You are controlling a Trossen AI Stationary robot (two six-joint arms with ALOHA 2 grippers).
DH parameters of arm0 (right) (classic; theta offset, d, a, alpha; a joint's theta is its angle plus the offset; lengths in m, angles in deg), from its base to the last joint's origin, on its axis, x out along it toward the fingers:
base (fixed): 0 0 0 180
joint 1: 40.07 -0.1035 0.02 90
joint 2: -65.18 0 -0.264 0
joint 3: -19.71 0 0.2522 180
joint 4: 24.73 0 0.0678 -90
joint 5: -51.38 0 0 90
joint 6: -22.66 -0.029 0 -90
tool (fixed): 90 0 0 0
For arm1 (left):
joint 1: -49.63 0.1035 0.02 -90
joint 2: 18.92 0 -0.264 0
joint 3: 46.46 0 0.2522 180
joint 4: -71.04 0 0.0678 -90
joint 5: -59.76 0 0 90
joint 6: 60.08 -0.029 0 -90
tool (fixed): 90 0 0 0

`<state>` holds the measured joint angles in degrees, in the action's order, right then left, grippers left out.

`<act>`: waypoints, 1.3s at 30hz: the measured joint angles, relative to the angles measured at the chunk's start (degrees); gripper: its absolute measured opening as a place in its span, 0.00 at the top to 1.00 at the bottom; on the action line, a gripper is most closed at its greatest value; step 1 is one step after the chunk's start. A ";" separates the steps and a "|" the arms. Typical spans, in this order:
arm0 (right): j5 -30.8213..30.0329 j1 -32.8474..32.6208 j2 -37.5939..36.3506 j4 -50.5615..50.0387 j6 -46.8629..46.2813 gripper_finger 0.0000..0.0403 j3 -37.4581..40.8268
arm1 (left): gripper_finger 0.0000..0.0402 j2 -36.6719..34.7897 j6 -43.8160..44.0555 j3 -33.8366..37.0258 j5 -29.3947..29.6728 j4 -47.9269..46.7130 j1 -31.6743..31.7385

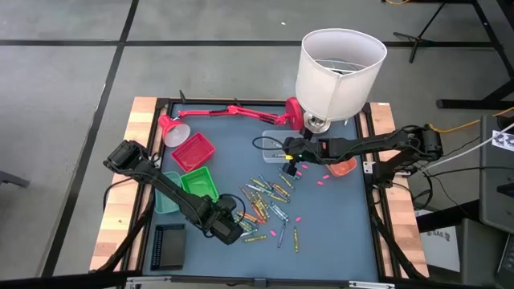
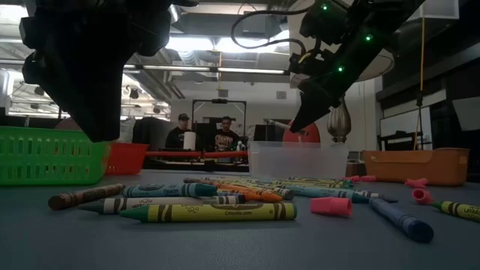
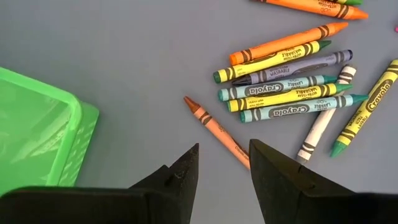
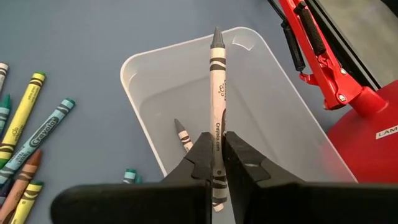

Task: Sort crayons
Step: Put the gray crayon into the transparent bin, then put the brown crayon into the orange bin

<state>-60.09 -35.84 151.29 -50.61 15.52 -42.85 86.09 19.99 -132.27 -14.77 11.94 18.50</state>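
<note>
One grey crayon (image 4: 216,106) held above the clear tray (image 4: 155,71).

Pinched between the closed fingers of the right gripper (image 4: 215,163), its long axis runs straight out past the fingertips, tip over the tray where another grey crayon (image 4: 183,134) already lies. Nearer the front, the left gripper (image 3: 224,163) hovers with fingers parted and empty, an orange-brown crayon (image 3: 214,128) lying just ahead, beside the green tray (image 3: 37,134).

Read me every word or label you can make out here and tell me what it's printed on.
"Crayola": the teal crayon in the left wrist view.
"Crayola": the yellow-green crayon nearby.
"WASHABLE": the purple-grey crayon.
"Crayola": the grey crayon held in the right pincer.
"LAM", cut off: the red lamp base.
Other wrappers' small print: unreadable.
</note>
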 joint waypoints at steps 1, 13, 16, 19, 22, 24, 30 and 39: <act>0.02 -0.01 0.00 0.00 0.01 0.95 0.00 | 0.69 0.00 0.81 0.00 0.00 0.00 0.00; 0.02 -0.02 0.02 -0.04 0.00 0.78 -0.02 | 0.69 2.80 7.12 0.00 0.17 2.20 -0.39; 0.02 -0.02 0.02 -0.02 0.00 0.73 -0.02 | 0.69 3.85 8.32 -0.02 0.15 3.32 -0.39; 0.02 -0.02 0.02 0.02 0.00 0.70 -0.02 | 0.69 4.68 9.33 -0.02 0.07 4.07 -0.39; 0.02 -0.02 0.02 0.03 0.00 0.69 -0.02 | 0.69 5.24 10.04 -0.01 -0.07 4.73 -0.39; 0.02 -0.02 0.02 0.09 0.00 0.70 -0.02 | 0.69 5.42 10.87 -0.02 -0.16 4.73 -0.39; 0.03 -0.02 0.03 0.09 0.00 0.70 -0.02 | 0.69 6.68 11.45 -0.07 -1.25 5.53 -0.48; 0.04 -0.02 0.04 0.07 0.00 0.70 -0.02 | 0.69 7.93 12.78 -0.15 -3.31 5.39 -0.38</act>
<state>-60.05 -35.86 151.33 -50.54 15.52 -42.87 94.03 32.77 -132.43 -18.08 17.32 18.11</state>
